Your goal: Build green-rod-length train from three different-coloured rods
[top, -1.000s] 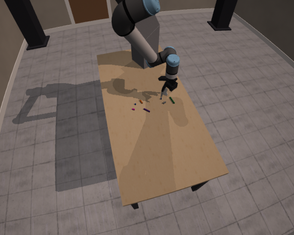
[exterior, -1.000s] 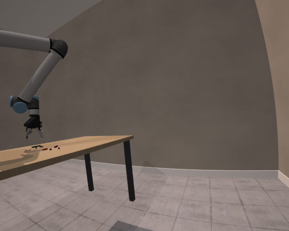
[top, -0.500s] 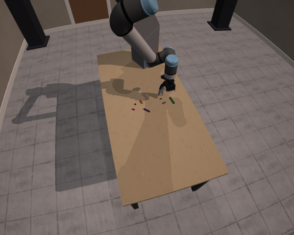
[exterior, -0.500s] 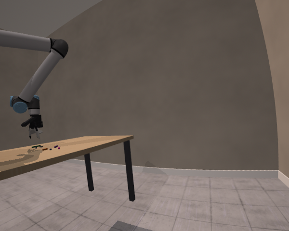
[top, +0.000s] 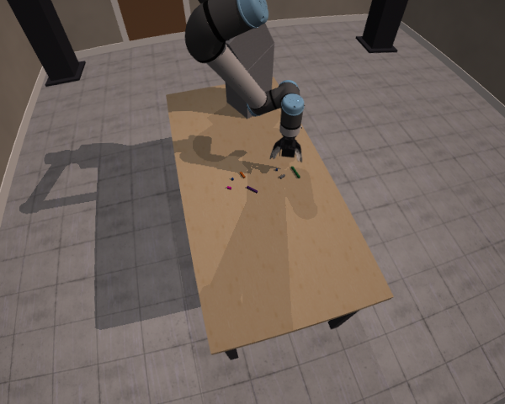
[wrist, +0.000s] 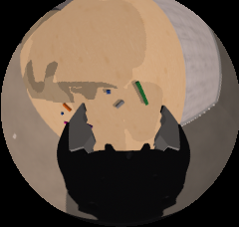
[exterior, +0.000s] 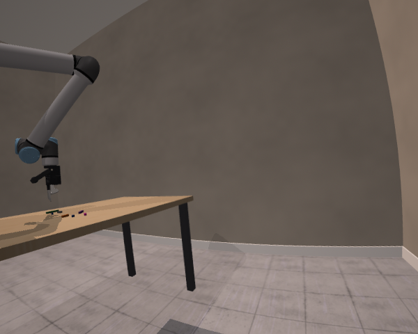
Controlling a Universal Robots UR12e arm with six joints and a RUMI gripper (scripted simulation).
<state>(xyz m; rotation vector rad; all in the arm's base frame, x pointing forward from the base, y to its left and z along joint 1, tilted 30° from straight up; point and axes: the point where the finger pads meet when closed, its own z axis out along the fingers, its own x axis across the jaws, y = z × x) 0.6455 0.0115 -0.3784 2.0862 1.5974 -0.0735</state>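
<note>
My gripper (top: 286, 159) (wrist: 123, 104) is open and empty, above the table near the green rod. The green rod (top: 295, 172) (exterior: 52, 211) (wrist: 141, 93) lies on the table. The grey rod (top: 281, 176) (wrist: 119, 104) lies beside it, apart, with a blue rod (top: 276, 169) (wrist: 108, 92) close by. The orange rod (top: 242, 174) (exterior: 65, 216) (wrist: 67, 107), a second blue rod (top: 232, 178) (exterior: 72, 216) (wrist: 62, 113), the magenta rod (top: 229, 188) (exterior: 85, 213) and the purple rod (top: 252, 189) (exterior: 80, 211) lie apart from one another. In the wrist view a jaw mostly hides the purple rod.
The wooden table (top: 261, 261) (exterior: 148, 204) carries all the rods. Its long edge runs a little beyond the green rod in the top view. The arm's shadow falls across the table near the orange rod and the blue rod by the grey one.
</note>
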